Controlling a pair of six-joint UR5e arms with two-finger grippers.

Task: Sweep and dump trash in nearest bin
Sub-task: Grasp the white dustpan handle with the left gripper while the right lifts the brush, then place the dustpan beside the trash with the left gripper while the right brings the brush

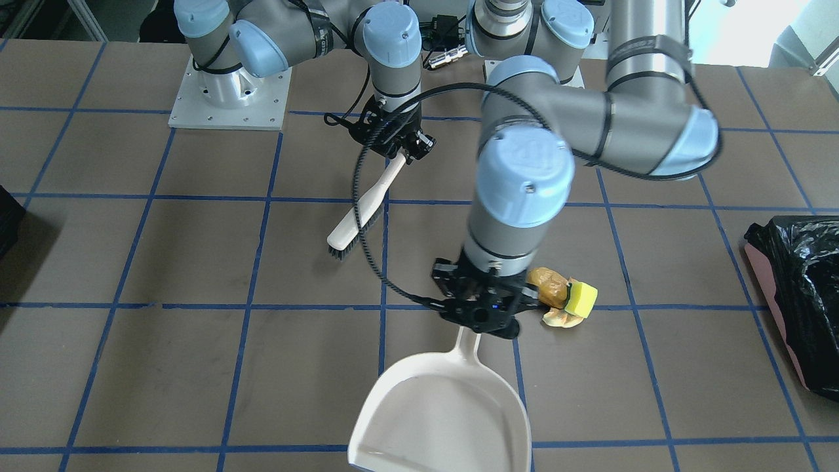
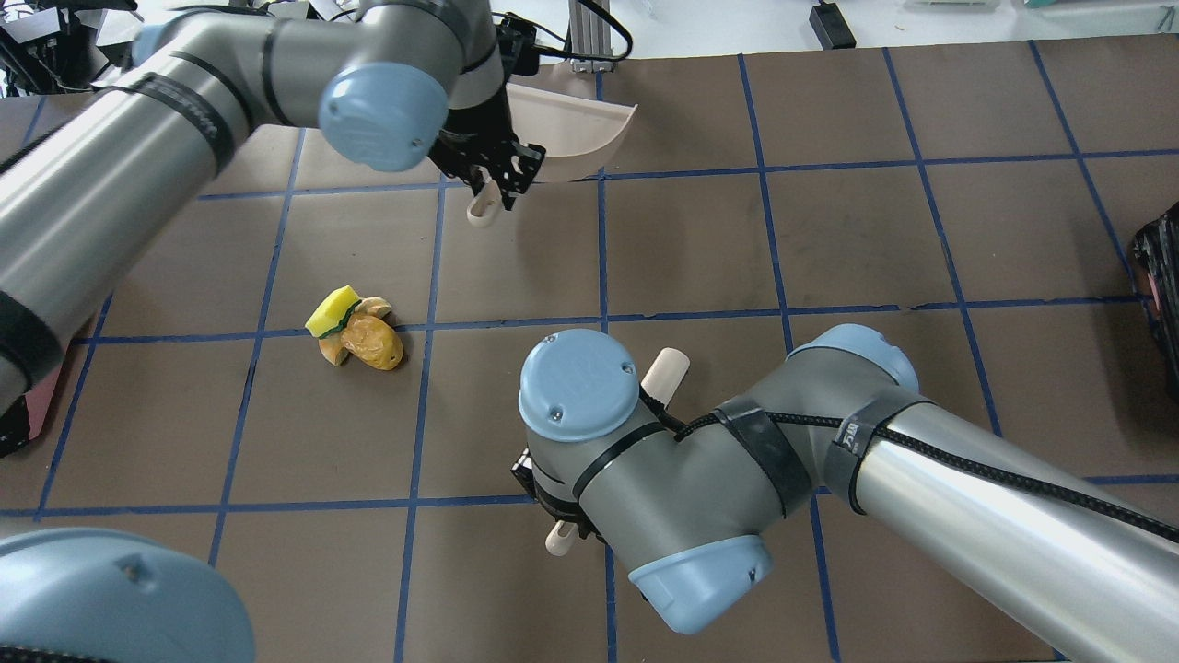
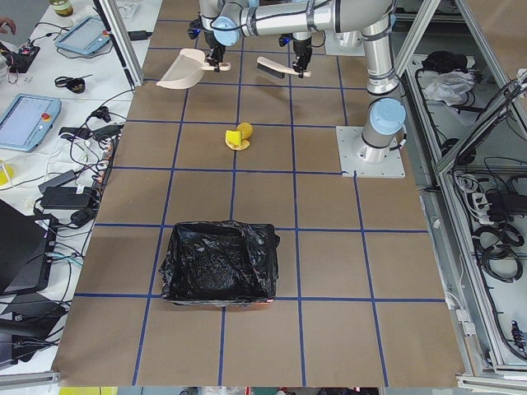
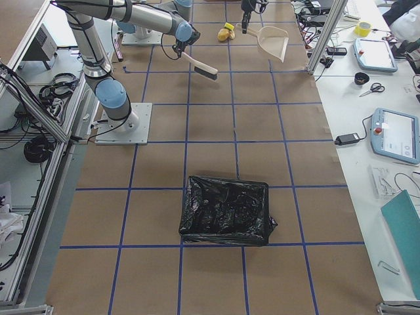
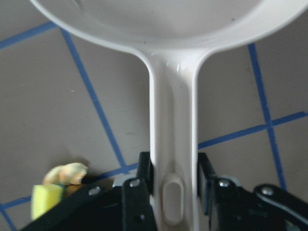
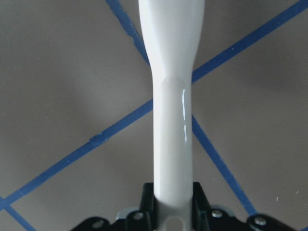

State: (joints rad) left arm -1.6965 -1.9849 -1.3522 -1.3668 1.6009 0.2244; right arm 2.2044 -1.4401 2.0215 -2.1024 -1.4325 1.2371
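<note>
Left gripper [image 1: 482,318]: pinched on the dustpan [image 1: 439,419] handle, as seen in the wrist view.
Right gripper [image 1: 396,141]: pinched on the brush [image 1: 359,219] handle.
Trash [image 1: 565,298]: lump, sponge and slice are clustered on the table [image 1: 196,262], just beside the left gripper.
Bin [image 1: 799,262]: set at the table's left end, well apart from the trash.
</note>
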